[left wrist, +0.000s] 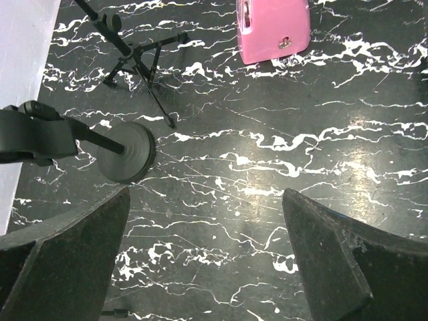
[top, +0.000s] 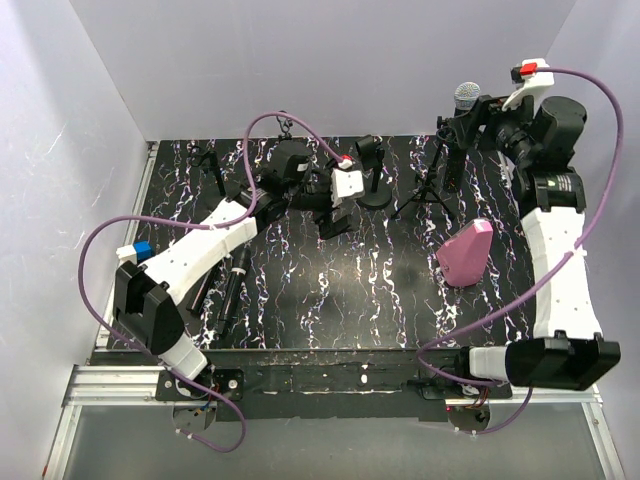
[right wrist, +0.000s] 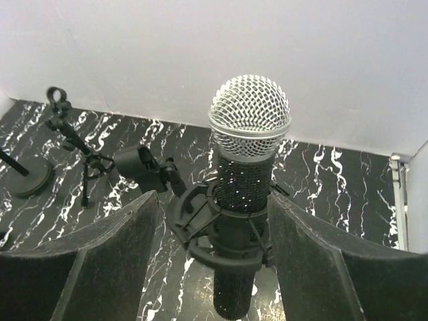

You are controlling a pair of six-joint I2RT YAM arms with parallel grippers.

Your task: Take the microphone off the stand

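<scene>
The microphone (right wrist: 249, 167), black with a silver mesh head (top: 467, 97), stands upright in a black shock mount (right wrist: 200, 231) on top of a tripod stand (top: 437, 188) at the back right. My right gripper (right wrist: 212, 197) is open, with one finger on each side of the microphone body and mount. The right finger (right wrist: 314, 261) is very close to the mount. In the top view the right gripper (top: 480, 122) sits just right of the microphone. My left gripper (left wrist: 206, 192) is open and empty above the bare table, near the middle back (top: 335, 220).
A pink case (top: 465, 255) lies in front of the tripod and also shows in the left wrist view (left wrist: 273, 27). A round-base stand (top: 375, 195) stands mid-back. A second black microphone (top: 237, 285) lies at the left. A small stand (top: 213, 165) is at the back left.
</scene>
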